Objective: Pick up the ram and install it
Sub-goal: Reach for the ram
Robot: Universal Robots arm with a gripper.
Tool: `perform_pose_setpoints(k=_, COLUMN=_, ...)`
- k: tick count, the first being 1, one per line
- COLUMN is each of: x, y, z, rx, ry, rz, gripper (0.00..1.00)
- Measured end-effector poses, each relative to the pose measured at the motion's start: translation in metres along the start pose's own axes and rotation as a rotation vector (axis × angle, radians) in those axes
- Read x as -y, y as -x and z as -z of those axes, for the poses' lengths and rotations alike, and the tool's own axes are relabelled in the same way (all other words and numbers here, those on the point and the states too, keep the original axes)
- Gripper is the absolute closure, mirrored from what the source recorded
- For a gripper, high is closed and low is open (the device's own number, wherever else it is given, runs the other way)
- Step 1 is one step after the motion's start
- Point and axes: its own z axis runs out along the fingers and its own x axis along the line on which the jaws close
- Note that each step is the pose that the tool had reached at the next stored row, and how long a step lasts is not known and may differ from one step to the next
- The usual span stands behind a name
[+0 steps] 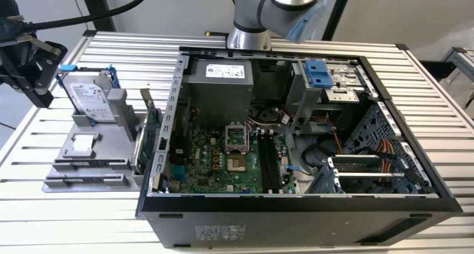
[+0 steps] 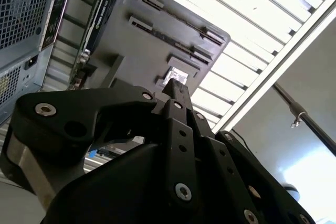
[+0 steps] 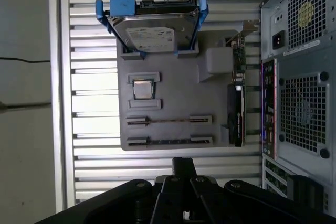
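The claw [image 3: 182, 162] hangs high over the counter [image 3: 84, 51], outside the open computer case [image 1: 296, 226]. Its two fingers are clenched together with nothing between them. Below it sits a grey holder tray [image 3: 173, 85]. The ram [image 3: 169, 120] stands on edge in one of the tray's two long slots and shows as a thin line between two end blocks, well apart from the fingertips. The neighbouring slot [image 3: 169, 141] also looks filled, though I cannot tell for sure. The same tray carries a small square chip [image 3: 143, 88] and a hard drive [image 3: 152, 32] in blue rails. An expansion card [image 3: 236, 114] stands upright along the tray edge next to the case. The ram looks untouched, so no step of the task is done. The memory sockets [image 1: 268, 159] lie inside the case on the motherboard [image 1: 211, 162], farther from the claw than the tray is.

Several risks seem likely from here:
- **Clenched descent:** the shut fingers would strike the stick's thin top edge instead of straddling it.
- **Close slots:** the two slots lie just beside each other, so a small sideways error could catch the wrong stick or wedge a finger between them.
- **Off-centre grip:** holding a long, narrow board away from its middle would probably let it tilt.
- **Tilted seating:** a tilted or slightly turned stick would jam at the socket, and pushing then could bend it or load the board.
- **Case hazards:** the case wall and the loose cables near the sockets could snag the claw.
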Motion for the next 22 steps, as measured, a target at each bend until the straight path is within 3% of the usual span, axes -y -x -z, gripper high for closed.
perform_pose_setpoints(k=6, x=0.0, y=-0.0001, z=-0.0001, rx=-0.001, ry=0.0001, rz=0.022, gripper=1.0)
perform_pose_setpoints(k=22, x=0.0, y=-0.0003, z=0.0, rx=-0.0065, ry=0.0001, rz=0.135, gripper=1.0)
